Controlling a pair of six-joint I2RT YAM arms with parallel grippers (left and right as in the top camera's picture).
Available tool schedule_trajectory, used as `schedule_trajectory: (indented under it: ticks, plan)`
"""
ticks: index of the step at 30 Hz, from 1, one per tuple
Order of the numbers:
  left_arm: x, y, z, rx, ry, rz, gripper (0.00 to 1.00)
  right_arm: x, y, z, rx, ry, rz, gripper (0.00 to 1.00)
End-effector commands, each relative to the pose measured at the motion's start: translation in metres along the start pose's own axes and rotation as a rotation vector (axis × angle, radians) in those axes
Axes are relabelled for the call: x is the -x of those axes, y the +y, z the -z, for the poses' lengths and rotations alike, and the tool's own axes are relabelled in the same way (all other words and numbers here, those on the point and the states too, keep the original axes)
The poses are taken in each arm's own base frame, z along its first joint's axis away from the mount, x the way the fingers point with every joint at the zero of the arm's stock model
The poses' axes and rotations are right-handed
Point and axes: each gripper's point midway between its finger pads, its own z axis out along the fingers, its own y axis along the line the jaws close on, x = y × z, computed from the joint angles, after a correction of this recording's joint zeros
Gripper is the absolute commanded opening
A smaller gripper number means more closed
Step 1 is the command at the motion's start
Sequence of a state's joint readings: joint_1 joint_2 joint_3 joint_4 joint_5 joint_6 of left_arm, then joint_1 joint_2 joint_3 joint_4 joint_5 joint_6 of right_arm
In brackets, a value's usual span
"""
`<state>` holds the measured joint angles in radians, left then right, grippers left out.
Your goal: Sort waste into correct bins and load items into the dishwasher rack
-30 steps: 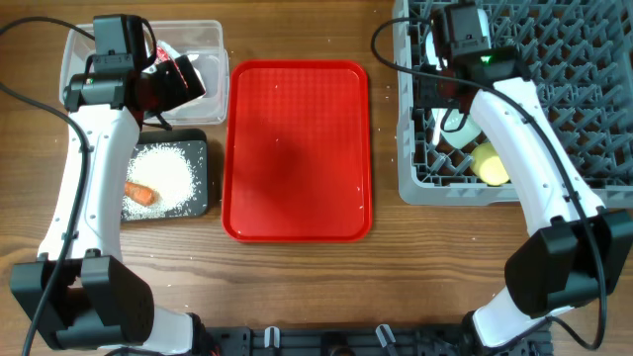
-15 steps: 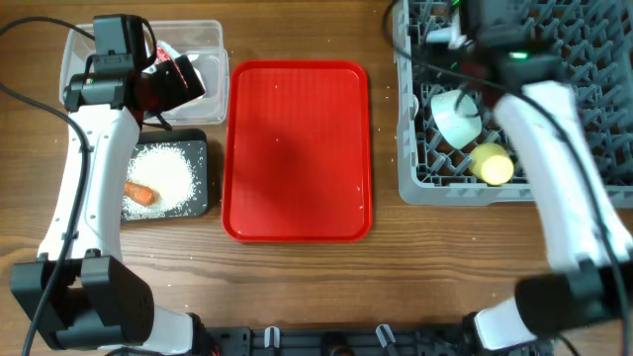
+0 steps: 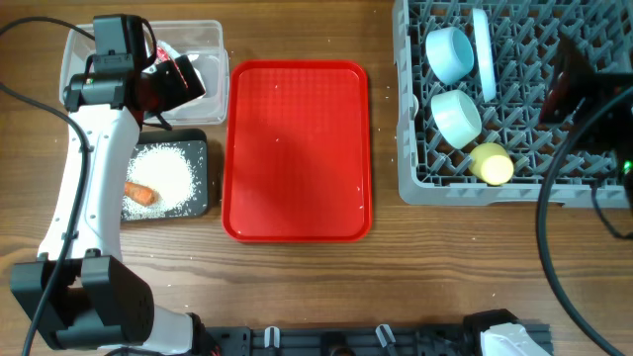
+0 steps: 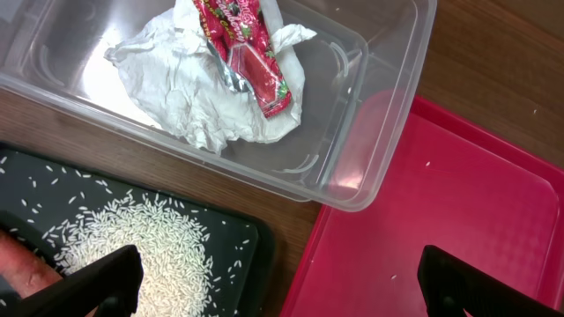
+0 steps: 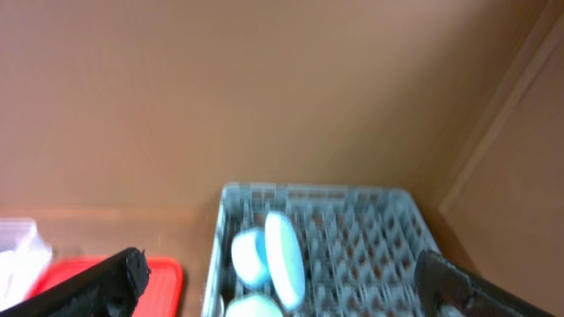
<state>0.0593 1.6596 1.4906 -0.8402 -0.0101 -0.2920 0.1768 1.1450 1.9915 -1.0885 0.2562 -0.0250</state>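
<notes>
The grey dishwasher rack [image 3: 514, 190] at the right holds two light-blue bowls [image 3: 449, 51] [image 3: 457, 117], a plate [image 3: 484, 54] standing on edge and a yellow cup [image 3: 492, 163]. My right gripper [image 5: 280, 264] is open and empty, raised high and looking down on the rack [image 5: 370, 229]. From overhead it is a dark blur [image 3: 569, 79] at the rack's right side. My left gripper [image 4: 282, 264] hangs open and empty over the gap between the clear tub [image 4: 379, 114] and the black tray [image 4: 238, 246]. The tub holds a napkin [image 4: 185, 88] and wrapper [image 4: 247, 48]. The tray holds rice [image 4: 141, 246] and a carrot [image 3: 141, 193].
A flat red serving tray [image 3: 297, 148] lies in the middle of the wooden table, with a few rice grains on it. The clear tub [image 3: 213, 40] and black tray [image 3: 203, 183] sit just left of it.
My right gripper has opened and pulled up and away from the rack's left part to its right side, uncovering the bowls and plate. The left arm has not moved.
</notes>
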Motion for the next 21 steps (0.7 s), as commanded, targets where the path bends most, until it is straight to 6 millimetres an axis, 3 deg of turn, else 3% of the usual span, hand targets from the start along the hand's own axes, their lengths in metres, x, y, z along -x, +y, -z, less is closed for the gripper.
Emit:
schedule_trajectory:
  ticks: [1, 3, 5, 6, 8, 10, 15, 18, 21]
  plan:
    - [0.001, 0.004, -0.003, 0.014, -0.001, 0.016, 1.0, -0.034, 0.004, -0.022, -0.012, 0.119, 0.04, 1.0]
    - [0.001, 0.004, -0.003, 0.014, -0.001, 0.016, 1.0, -0.057, 0.008, -0.044, -0.017, 0.14, 0.122, 1.0]
    - [0.001, 0.004, -0.003, 0.014, -0.001, 0.016, 1.0, -0.047, 0.014, -0.066, -0.029, -0.038, 0.093, 1.0]
    - [0.001, 0.004, -0.003, 0.014, -0.001, 0.016, 1.0, -0.043, 0.021, -0.074, -0.011, -0.207, 0.049, 1.0]
    - [0.001, 0.004, -0.003, 0.014, -0.001, 0.016, 1.0, -0.06, 0.034, -0.071, 0.055, -0.348, 0.027, 1.0]
    - [0.001, 0.004, -0.003, 0.014, -0.001, 0.016, 1.0, -0.098, 0.038, -0.059, 0.084, -0.461, 0.014, 1.0]
    - [0.001, 0.004, -0.003, 0.014, -0.001, 0.016, 1.0, -0.195, 0.041, -0.04, 0.181, -0.483, 0.058, 1.0]
    - [0.001, 0.004, -0.003, 0.014, -0.001, 0.016, 1.0, -0.235, 0.04, -0.032, 0.168, -0.507, 0.058, 1.0]
    - [0.001, 0.004, -0.003, 0.014, -0.001, 0.016, 1.0, -0.272, 0.042, -0.043, 0.16, -0.465, 0.067, 1.0]
